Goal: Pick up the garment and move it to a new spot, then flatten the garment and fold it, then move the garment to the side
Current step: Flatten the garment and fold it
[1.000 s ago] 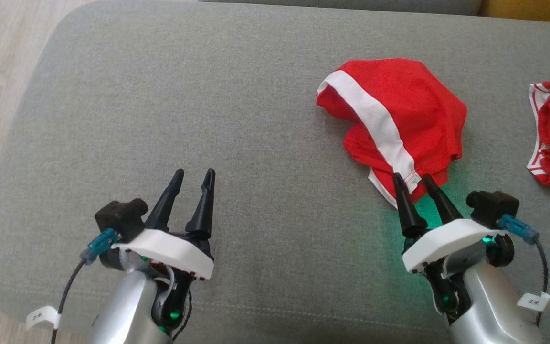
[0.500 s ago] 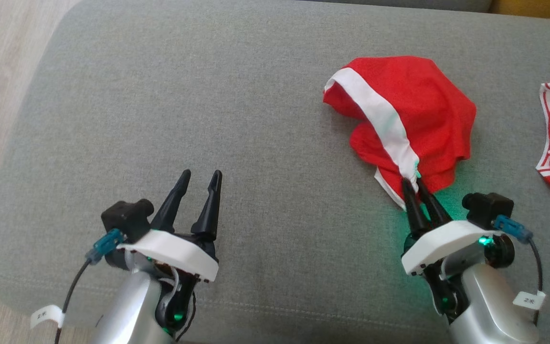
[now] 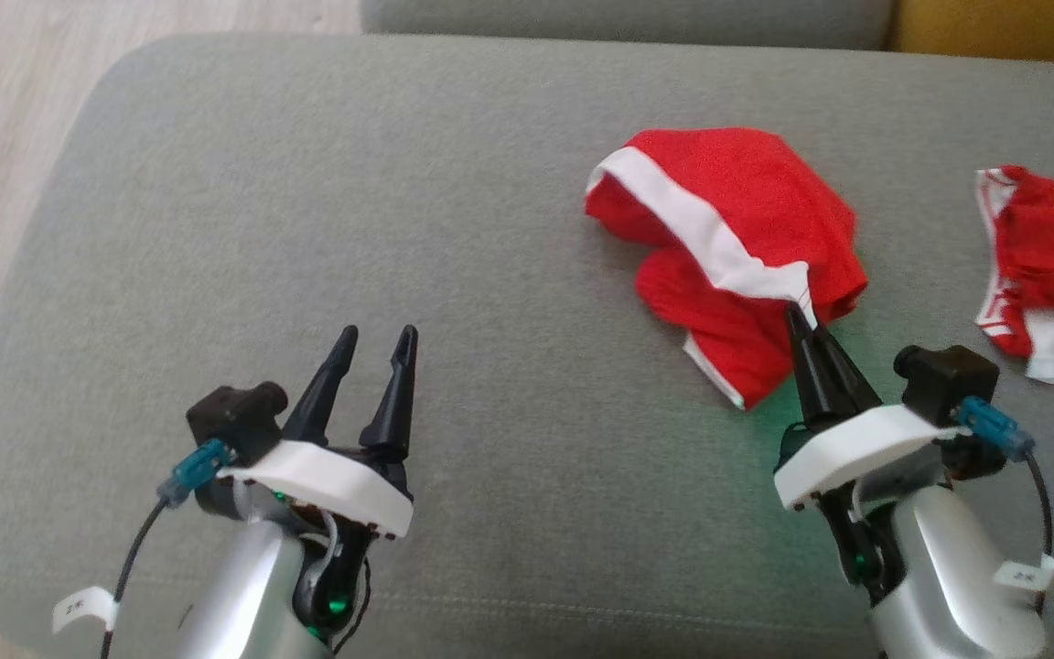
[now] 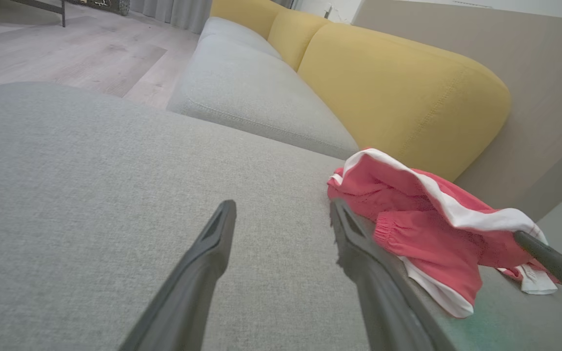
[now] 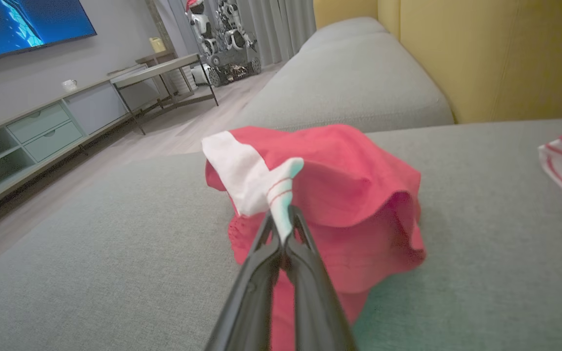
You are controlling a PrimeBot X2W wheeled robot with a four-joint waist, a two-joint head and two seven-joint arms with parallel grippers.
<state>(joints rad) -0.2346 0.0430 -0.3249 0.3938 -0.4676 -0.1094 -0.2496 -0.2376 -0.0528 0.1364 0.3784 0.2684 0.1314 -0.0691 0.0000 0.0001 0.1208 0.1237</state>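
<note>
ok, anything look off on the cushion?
Nothing damaged or spilled. The red garment lies bunched, white band twisted, with the right jaws shut on that band. A second red garment sits folded at far right.

Red garment point(image 3: 747, 210), white band, crumpled heap on grey cushion point(image 3: 399, 229), right of centre; band end raised.

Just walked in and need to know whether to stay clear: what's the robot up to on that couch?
The right claw is shut on the white band of the red garment, which lies crumpled on the grey cushion. The left claw hangs open over bare cushion, holding nothing. A second red garment lies off to the robot's right.
</note>
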